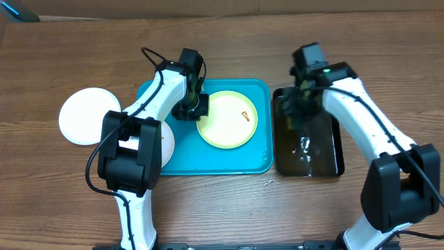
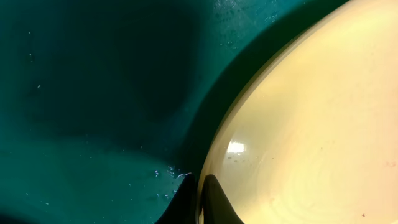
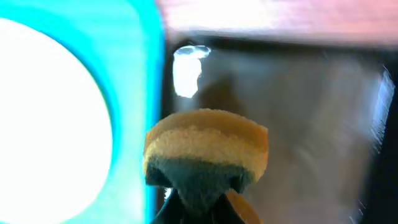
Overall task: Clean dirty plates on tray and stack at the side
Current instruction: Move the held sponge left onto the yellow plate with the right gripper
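Pale yellow-green plate (image 2: 311, 137), smooth, glossy and round, is being clamped at its left rim by the left gripper (image 2: 200, 200), whose dark fingers are pressing shut on the thin edge. It is resting inside the turquoise tray (image 1: 236, 161), a rounded-corner plastic rectangle with a raised rim, and carrying a small brown smear (image 1: 246, 115). A white plate (image 1: 167, 141) is lying on the tray's left part, mostly under the left arm. A second white plate (image 1: 87, 116) is sitting on the wood-grain table (image 1: 62, 201), left of the tray.

The right gripper (image 3: 200, 202) is squeezing a sponge (image 3: 205, 140), grainy yellow foam over a dark green scouring layer. It is hanging over the glossy black tray (image 3: 298, 124), just right of the turquoise one.

Only the wrist views are showing both grips closely, and only the overhead view is showing the smear and the white plates.
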Tool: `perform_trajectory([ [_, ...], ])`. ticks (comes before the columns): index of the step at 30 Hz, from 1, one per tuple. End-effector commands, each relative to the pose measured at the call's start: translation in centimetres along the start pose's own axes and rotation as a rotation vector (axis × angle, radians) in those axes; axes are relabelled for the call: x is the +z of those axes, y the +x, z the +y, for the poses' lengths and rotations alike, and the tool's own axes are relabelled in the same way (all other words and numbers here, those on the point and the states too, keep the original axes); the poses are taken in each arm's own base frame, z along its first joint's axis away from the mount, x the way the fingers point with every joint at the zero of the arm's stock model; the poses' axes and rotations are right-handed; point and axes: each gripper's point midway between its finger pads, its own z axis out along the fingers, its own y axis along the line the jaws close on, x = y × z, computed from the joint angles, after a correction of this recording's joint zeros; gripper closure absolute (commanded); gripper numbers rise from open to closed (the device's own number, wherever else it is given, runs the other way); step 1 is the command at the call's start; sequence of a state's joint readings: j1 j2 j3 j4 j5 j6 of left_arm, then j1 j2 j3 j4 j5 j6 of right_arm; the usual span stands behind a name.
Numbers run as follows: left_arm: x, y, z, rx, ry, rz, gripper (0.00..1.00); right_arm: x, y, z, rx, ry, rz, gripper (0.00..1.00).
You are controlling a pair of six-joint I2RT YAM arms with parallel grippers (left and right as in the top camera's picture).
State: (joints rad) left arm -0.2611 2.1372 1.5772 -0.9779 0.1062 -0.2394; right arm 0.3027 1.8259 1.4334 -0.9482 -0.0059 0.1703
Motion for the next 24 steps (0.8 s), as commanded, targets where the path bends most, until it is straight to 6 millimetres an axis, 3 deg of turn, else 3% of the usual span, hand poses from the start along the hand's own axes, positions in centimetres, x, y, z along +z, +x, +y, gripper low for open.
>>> perform_trajectory([
  [1,0.3,-0.1,-0.2,-0.008,0.0,-0.001,0.96,-0.7,-1.6,4.6,-0.101,-0.054,-0.107,0.96],
  [5,0.3,-0.1,-0.1,-0.008,-0.001,0.0,0.96,-1.2,-3.3,9.3,-0.171,-0.071,-0.246,0.96],
  [10,0.3,-0.1,-0.2,-0.008,0.0,-0.001,0.96,0.2,-3.9,12.3,-0.197,-0.072,-0.328,0.96],
  [17,0.3,-0.1,-0.1,-0.007,0.0,-0.001,0.96,4.0,-5.4,13.1,-0.196,-0.026,-0.39,0.96],
  [24,0.3,-0.1,-0.1,-0.008,-0.001,0.001,0.96,7.4,-4.8,12.7,-0.2,-0.002,-0.346,0.96],
])
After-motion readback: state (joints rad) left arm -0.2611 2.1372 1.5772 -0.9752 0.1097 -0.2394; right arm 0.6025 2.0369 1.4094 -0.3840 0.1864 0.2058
